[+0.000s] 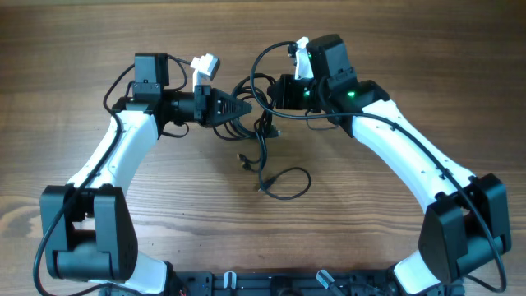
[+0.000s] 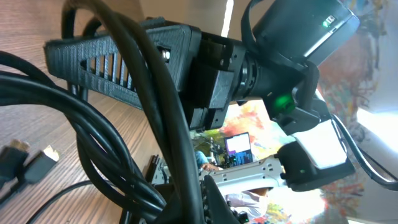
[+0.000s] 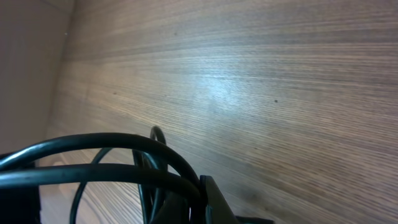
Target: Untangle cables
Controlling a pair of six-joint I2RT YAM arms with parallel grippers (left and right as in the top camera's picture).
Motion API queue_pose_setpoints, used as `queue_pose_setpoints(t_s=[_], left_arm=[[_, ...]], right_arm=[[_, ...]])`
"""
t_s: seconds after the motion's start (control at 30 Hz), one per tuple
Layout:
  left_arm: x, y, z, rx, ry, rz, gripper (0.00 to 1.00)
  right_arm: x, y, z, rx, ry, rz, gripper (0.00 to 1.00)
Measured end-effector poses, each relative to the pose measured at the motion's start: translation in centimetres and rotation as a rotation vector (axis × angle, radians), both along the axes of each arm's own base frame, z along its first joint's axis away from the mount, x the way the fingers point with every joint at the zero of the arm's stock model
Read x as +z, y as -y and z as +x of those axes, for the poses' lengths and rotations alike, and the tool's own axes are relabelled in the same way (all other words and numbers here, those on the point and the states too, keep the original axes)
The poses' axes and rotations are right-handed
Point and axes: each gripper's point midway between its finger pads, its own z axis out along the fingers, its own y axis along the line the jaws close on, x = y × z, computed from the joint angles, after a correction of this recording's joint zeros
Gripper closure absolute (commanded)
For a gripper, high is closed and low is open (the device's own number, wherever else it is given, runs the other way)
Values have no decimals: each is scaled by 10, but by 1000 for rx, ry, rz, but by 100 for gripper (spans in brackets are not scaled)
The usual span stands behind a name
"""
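Presently: cables (image 1: 261, 152), thin, light, limp, likely slippery. Left pincer (image 1: 247, 108) and right pincer (image 1: 271, 93) each closed on a strand; grip best near knots.

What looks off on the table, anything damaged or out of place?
Nothing damaged or spilled. The cables are bunched in a knot between the left fingers and right fingers; one loose loop trails onto the table below it.
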Motion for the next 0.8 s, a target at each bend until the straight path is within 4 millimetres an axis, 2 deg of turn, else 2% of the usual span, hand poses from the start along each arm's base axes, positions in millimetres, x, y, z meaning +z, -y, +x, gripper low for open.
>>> queue_pose_setpoints(t_s=[0.07, 0.13, 0.2, 0.27, 0.3, 0.4, 0.43, 0.47, 0.53, 0.57, 0.6, 0.67, 0.8], left_arm=[[-6, 0, 3, 23, -9, 33, 96], [-22, -2, 9, 79, -57, 122, 96], [-45, -4, 12, 137, -119, 244, 96], [-66, -7, 13, 184, -159, 375, 96], [-72, -8, 13, 197, -166, 416, 96], [-81, -10, 11, 222, -166, 515, 95], [-84, -13, 12, 239, -163, 549, 91], [-94, -24, 15, 282, -170, 620, 85], [-113, -58, 26, 391, -200, 743, 73], [-118, -69, 29, 424, -203, 779, 66], [-122, -76, 32, 450, -204, 812, 57], [-126, -84, 34, 476, -202, 858, 43], [-130, -89, 35, 494, -195, 896, 32]], right_arm=[[-3, 10, -1, -15, -21, -17, 95], [2, 24, -2, -35, -30, -28, 95], [13, 43, -9, -66, -43, -46, 96], [24, 52, -18, -82, -42, -57, 96], [35, 59, -26, -95, -35, -64, 95], [46, 77, -38, -129, -53, -79, 96], [48, 93, -35, -179, -41, -107, 96], [53, 116, -30, -254, -28, -137, 96], [66, 169, -21, -417, 12, -183, 96], [72, 183, -23, -458, 22, -193, 96], [74, 183, -27, -459, 18, -191, 96], [70, 170, -37, -414, -14, -186, 95], [52, 145, -48, -330, -89, -196, 95]])
